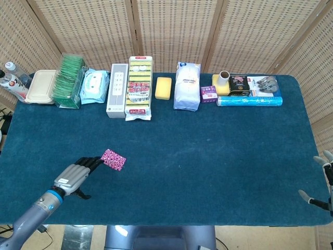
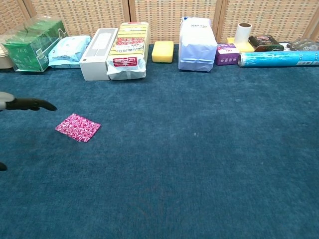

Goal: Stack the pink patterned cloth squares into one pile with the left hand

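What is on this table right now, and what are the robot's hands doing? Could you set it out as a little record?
surface: blue cloth-covered table
task thing: one pink patterned cloth square lying flat, front left
left hand: open, fingertips close beside the square; no contact
right hand: open, at the table's right edge, holding nothing
back row: green tea box, yellow sponge, white bag, blue roll

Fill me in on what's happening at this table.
The robot's left hand is reaching over the blue table, fingers apart, its fingertips right at the edge of a pink patterned cloth square that lies flat; it holds nothing. It is not touching the cloth. Only this one pink spot shows, so the squares may already be piled. The right hand sits open at the table's far right edge. Packaged goods line the back.
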Robot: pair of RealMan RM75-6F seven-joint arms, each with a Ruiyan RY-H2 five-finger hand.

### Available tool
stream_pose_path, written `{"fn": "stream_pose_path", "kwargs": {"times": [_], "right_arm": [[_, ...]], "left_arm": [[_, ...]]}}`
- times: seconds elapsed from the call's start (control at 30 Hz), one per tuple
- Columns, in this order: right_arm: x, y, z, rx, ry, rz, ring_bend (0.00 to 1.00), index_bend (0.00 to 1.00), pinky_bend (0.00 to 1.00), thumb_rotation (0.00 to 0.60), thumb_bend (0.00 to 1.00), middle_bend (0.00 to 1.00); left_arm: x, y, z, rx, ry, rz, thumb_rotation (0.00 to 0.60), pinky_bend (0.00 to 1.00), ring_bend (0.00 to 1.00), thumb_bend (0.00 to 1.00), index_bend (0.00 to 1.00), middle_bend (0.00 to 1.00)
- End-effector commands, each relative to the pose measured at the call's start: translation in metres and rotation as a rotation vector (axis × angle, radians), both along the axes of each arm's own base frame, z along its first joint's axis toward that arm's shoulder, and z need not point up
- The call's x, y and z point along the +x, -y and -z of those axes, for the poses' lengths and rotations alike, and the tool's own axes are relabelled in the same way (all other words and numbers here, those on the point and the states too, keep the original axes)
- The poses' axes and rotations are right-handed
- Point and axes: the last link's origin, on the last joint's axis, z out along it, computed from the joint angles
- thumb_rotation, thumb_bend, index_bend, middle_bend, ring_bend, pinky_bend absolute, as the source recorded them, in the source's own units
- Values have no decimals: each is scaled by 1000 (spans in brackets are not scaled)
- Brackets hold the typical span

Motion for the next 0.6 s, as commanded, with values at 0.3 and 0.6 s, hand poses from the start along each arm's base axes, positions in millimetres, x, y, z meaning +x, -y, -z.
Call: {"fn": "stream_pose_path", "kwargs": {"times": [0.3, 0.6], "right_arm": [[-1, 2, -2, -1, 8, 5, 0, 170, 0, 600, 34, 66], [-1, 2, -3, 5, 13, 7, 0, 167, 0, 600, 34, 56]], "left_arm": [[19, -29, 25, -75, -28, -33, 600, 30, 0, 0, 0, 0], [11, -42, 38, -66, -82, -95, 600, 30, 0, 0, 0, 0]]}}
